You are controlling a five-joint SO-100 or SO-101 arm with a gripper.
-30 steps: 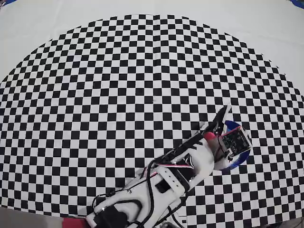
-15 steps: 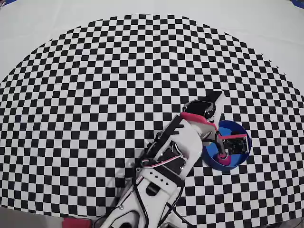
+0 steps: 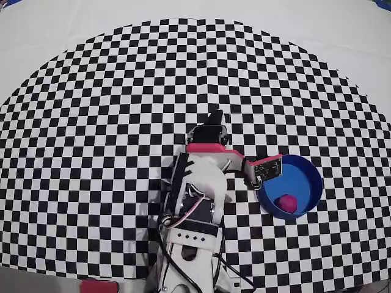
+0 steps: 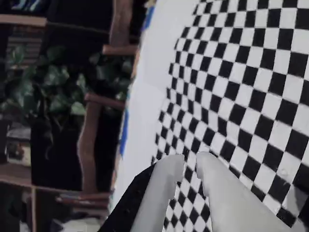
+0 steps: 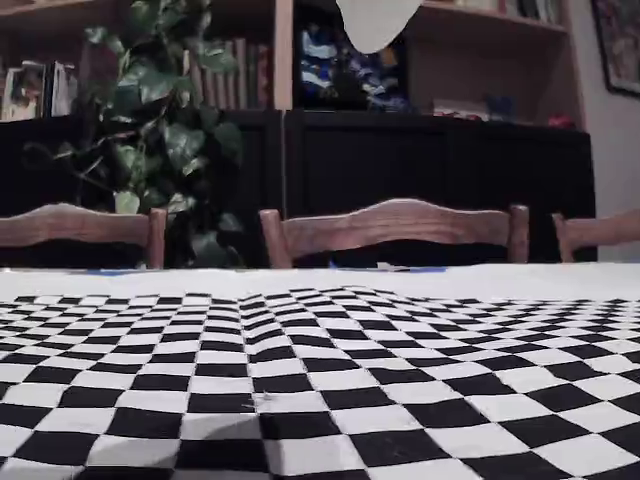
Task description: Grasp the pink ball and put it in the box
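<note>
In the overhead view the white arm (image 3: 195,207) rises from the near edge at centre, its pink-trimmed wrist folded above the checkered mat (image 3: 122,122). The gripper (image 3: 215,117) points toward the far side, its dark tip over the squares left of the box. In the wrist view the two pale fingers (image 4: 166,179) stand slightly apart with only a narrow gap between them and nothing in it, so the gripper (image 4: 186,166) holds no object; the checkered mat (image 4: 251,72) shows between and beyond them.

To the right in the overhead view sits the box (image 3: 311,177), a round blue container on the mat, near and right of the gripper and well apart from its tip. A small circuit board on the wrist overlaps the box's left rim. The pink ball (image 3: 285,202) lies inside the box on its floor, toward the near side. Being a sphere, the ball has no long axis or heading; the box is round and stands with its opening upward.

The mat is a black-and-white checkerboard with a curved far edge, laid on a white table (image 3: 342,36). The fixed view shows, from left to right, a leafy plant (image 5: 160,130), wooden chair backs (image 5: 390,225) along the far edge of the table, and dark cabinets with bookshelves (image 5: 440,50) behind.
</note>
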